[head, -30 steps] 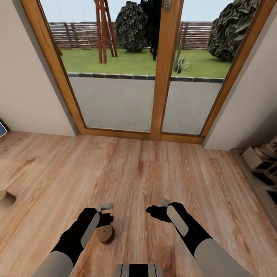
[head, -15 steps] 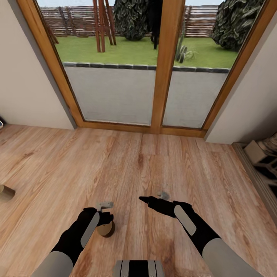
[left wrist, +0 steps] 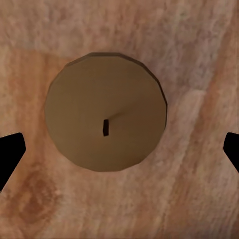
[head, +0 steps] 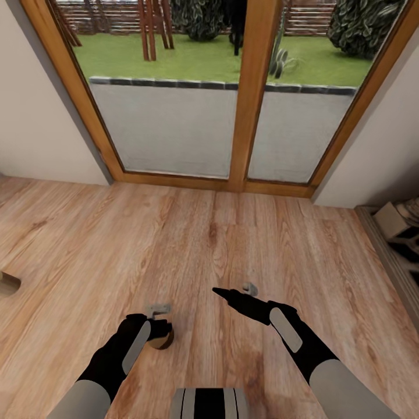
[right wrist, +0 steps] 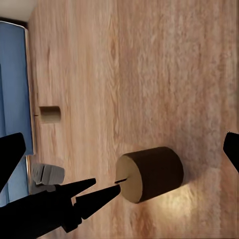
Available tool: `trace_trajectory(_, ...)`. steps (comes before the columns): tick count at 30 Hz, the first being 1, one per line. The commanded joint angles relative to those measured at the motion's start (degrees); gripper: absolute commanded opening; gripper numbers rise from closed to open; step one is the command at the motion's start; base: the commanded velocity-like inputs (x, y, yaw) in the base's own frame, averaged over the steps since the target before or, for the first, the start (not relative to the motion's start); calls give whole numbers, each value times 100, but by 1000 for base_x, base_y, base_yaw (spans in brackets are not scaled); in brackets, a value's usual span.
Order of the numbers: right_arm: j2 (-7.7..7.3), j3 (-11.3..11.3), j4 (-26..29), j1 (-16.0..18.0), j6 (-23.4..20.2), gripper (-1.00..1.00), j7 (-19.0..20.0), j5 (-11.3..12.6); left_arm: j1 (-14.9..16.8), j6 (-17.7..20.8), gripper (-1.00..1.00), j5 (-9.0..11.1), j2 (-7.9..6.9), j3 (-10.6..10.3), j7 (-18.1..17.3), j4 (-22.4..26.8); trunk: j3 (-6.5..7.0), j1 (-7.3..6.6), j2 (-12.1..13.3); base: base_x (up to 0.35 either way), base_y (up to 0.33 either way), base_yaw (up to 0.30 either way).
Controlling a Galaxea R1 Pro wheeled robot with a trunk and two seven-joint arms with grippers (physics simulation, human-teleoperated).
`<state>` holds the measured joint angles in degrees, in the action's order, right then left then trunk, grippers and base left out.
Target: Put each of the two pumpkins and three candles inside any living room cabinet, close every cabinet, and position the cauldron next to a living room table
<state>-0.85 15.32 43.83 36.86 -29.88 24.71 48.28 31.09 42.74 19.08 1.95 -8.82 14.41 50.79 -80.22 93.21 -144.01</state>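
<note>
Your left gripper (head: 158, 326) sits in the lower left of the head view, directly over a candle (head: 160, 339) standing upright on the wooden floor (head: 209, 244). In the left wrist view you look straight down on that candle's (left wrist: 106, 111) flat round top with its small dark wick at the centre, and the black fingertips (left wrist: 10, 154) show at both side edges, spread wide and clear of the candle, so this pincer is released. Your right gripper (head: 224, 293) reaches toward the frame's centre, just right of the candle; in the right wrist view its tips (right wrist: 11, 154) also stand far apart, released and holding nothing. A second candle (head: 8, 284) rests at the far left edge of the head view, well apart from the first. The glass patio door (head: 221, 87) fills the upper frame.
</note>
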Motion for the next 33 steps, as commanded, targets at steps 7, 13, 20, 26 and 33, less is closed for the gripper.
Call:
trace_trajectory(7,-3,15,3,1,-18,100,-2,24,2,19,100,60,-24,29,45,16,-160,17,-11,0,0,0)
trace_trajectory(13,-3,19,-5,-1,-17,100,-1,-4,2,20,100,60,-35,37,45,18,-248,27,-17,0,0,0)
trace_trajectory(20,-3,17,-6,-3,-16,100,-4,-26,2,18,100,60,-40,42,45,18,-337,37,-22,0,0,0)
trace_trajectory(26,-3,15,-6,-3,-17,100,-10,-37,2,23,100,60,-42,41,45,11,-337,37,-22,5,1,0)
trace_trajectory(33,-1,18,-6,-2,-18,100,-10,-40,2,23,100,68,-46,45,45,-4,-337,37,-22,109,37,0)
